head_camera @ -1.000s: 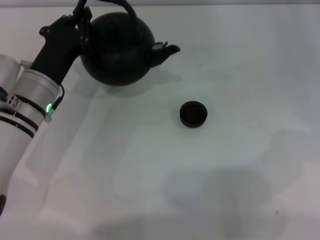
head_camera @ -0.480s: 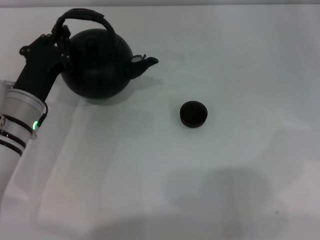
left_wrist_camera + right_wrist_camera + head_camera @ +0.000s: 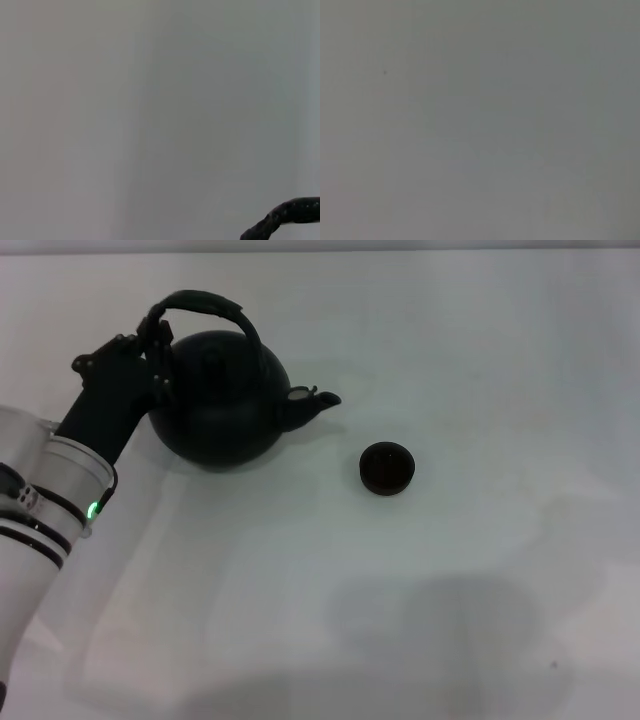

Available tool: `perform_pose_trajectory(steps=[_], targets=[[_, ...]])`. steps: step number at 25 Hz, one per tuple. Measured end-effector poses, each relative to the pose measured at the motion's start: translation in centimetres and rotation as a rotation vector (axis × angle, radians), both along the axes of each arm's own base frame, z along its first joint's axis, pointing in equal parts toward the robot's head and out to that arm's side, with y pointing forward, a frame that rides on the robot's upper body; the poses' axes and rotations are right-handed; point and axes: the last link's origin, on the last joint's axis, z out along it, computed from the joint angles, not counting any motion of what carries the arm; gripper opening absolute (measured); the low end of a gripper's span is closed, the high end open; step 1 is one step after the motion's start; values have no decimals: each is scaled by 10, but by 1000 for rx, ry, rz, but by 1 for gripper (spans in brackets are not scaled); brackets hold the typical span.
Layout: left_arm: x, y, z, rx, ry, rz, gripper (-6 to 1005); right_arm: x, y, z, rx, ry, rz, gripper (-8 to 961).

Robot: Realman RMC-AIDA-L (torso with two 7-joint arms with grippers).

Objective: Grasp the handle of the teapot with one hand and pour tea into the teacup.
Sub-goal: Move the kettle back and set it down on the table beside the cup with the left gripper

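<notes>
The round matte black teapot (image 3: 218, 400) is at the upper left in the head view, its short spout (image 3: 312, 402) pointing right toward the teacup. Its arched handle (image 3: 205, 304) rises over its top and also shows as a dark curved piece in the left wrist view (image 3: 282, 217). My left gripper (image 3: 158, 340) is shut on the handle's left end. The small dark teacup (image 3: 386, 468) stands on the white table to the right of the spout, apart from it. The right gripper is out of view.
The white table (image 3: 420, 590) spreads all around the pot and cup. The right wrist view shows only plain grey surface. My left arm (image 3: 60, 480) reaches in from the lower left.
The teapot, held by my left gripper, moved left and then back right and nearer, bringing the spout closer to the teacup. The teacup has not moved.
</notes>
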Motion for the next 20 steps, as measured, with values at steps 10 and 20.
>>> perform_pose_trajectory(steps=[10, 20], targets=[[-4, -2, 0, 0, 2, 14, 110, -3, 3, -2, -5, 2, 7, 845], [-8, 0, -1, -16, 3, 47, 108, -9, 8, -3, -6, 3, 21, 845]])
